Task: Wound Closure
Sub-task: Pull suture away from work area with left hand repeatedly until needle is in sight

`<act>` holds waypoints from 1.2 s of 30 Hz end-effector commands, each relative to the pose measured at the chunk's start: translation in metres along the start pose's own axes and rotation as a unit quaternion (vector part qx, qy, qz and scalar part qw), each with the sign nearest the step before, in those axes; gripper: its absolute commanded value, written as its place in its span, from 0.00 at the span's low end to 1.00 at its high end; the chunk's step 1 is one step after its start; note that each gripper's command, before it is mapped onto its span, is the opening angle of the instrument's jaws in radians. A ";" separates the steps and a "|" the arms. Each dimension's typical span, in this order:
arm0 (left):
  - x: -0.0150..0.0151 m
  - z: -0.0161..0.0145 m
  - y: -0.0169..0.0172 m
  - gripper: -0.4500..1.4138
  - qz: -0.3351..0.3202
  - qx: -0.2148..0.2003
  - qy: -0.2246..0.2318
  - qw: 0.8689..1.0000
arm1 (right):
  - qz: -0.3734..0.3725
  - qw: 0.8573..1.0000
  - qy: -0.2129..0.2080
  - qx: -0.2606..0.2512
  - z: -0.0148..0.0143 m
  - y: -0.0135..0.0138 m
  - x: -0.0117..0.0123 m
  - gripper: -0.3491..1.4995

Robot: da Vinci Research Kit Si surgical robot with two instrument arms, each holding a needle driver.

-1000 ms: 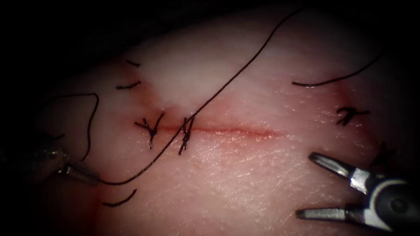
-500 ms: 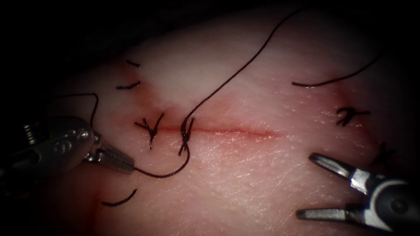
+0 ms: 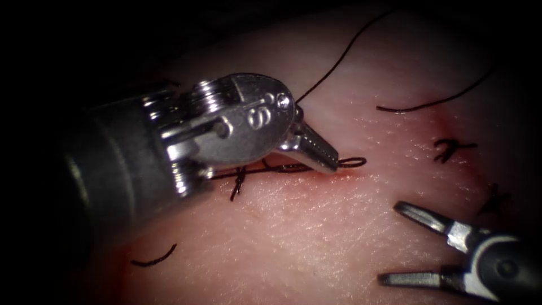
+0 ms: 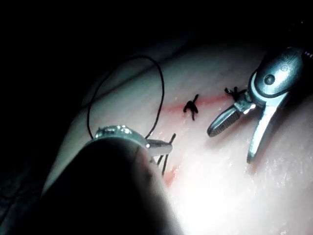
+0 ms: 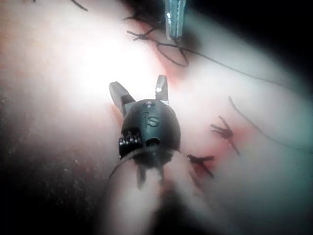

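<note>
Carrying the thin black thread [image 3: 350, 162] rightward along the red cut [image 3: 282, 169], we clamp it in the steel left tool [image 3: 333, 164], its loop just past the tips; the empty right tool [image 3: 395, 243] is splayed nearby; regrasping seems next.

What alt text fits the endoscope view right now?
The left arm's silver metal hand, shut on the thin black thread, lies over the red cut in the pale pink tissue. The right arm's grey metal hand hangs open and empty at lower right; a dark knotted stitch crosses the cut.
</note>
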 end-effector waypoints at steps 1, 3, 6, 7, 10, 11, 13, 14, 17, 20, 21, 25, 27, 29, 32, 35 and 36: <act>0.0016 0.0013 -0.0029 0.00 0.002 -0.004 0.009 1.000 | -0.001 1.000 0.001 0.001 0.0011 0.0001 0.0005 0.78; 0.0023 0.0026 -0.0044 0.00 0.004 -0.014 0.017 1.000 | -0.001 1.000 0.001 0.002 0.0009 0.0001 0.0004 0.78; 0.0033 0.0044 -0.0073 0.00 0.012 -0.031 0.039 0.999 | 0.001 1.000 0.001 0.003 0.0007 0.0001 0.0004 0.77; 0.0038 0.0055 -0.0095 0.00 0.003 -0.042 0.053 0.998 | 0.001 1.000 0.002 0.004 0.0005 0.0000 0.0003 0.76; 0.0043 0.0076 -0.0131 0.00 -0.009 -0.057 0.072 0.996 | 0.004 1.000 0.000 0.006 0.0003 -0.0003 -0.0001 0.75; 0.0043 0.0076 -0.0131 0.00 -0.009 -0.057 0.072 0.996 | 0.004 1.000 0.000 0.006 0.0003 -0.0003 -0.0001 0.75; 0.0048 0.0096 -0.0150 0.00 -0.012 -0.075 0.082 0.994 | 0.003 1.000 -0.001 0.007 0.0002 -0.0004 -0.0002 0.74; 0.0051 0.0102 -0.0155 0.00 -0.013 -0.081 0.085 0.993 | 0.003 1.000 -0.001 0.007 0.0002 -0.0004 -0.0002 0.74; 0.0059 0.0120 -0.0169 0.00 -0.010 -0.095 0.091 0.991 | 0.003 1.000 -0.001 0.006 0.0003 -0.0004 -0.0001 0.74; 0.0073 0.0138 -0.0190 0.00 -0.004 -0.097 0.098 0.990 | 0.003 1.000 -0.001 0.006 0.0002 -0.0005 -0.0001 0.74; 0.0073 0.0138 -0.0190 0.00 -0.004 -0.097 0.098 0.990 | 0.003 1.000 -0.001 0.006 0.0002 -0.0005 -0.0001 0.74; 0.0081 0.0147 -0.0209 0.00 -0.006 -0.099 0.103 0.990 | 0.003 1.000 -0.001 0.007 0.0001 -0.0005 -0.0001 0.74; 0.0082 0.0151 -0.0212 0.00 -0.005 -0.099 0.104 0.990 | 0.003 1.000 -0.001 0.007 0.0001 -0.0005 -0.0001 0.74; 0.0082 0.0153 -0.0213 0.00 -0.007 -0.101 0.102 0.990 | 0.003 1.000 -0.001 0.006 0.0001 -0.0005 -0.0001 0.74; 0.0081 0.0153 -0.0210 0.52 -0.032 -0.095 0.086 0.991 | 0.003 1.000 -0.001 0.006 0.0002 -0.0006 -0.0001 0.74; 0.0075 0.0140 -0.0204 0.89 -0.062 -0.064 0.060 0.994 | 0.003 1.000 -0.001 0.005 0.0004 -0.0006 -0.0001 0.75; 0.0068 0.0127 -0.0197 0.98 -0.073 -0.055 0.038 0.995 | 0.003 1.000 -0.001 0.004 0.0005 -0.0007 -0.0001 0.76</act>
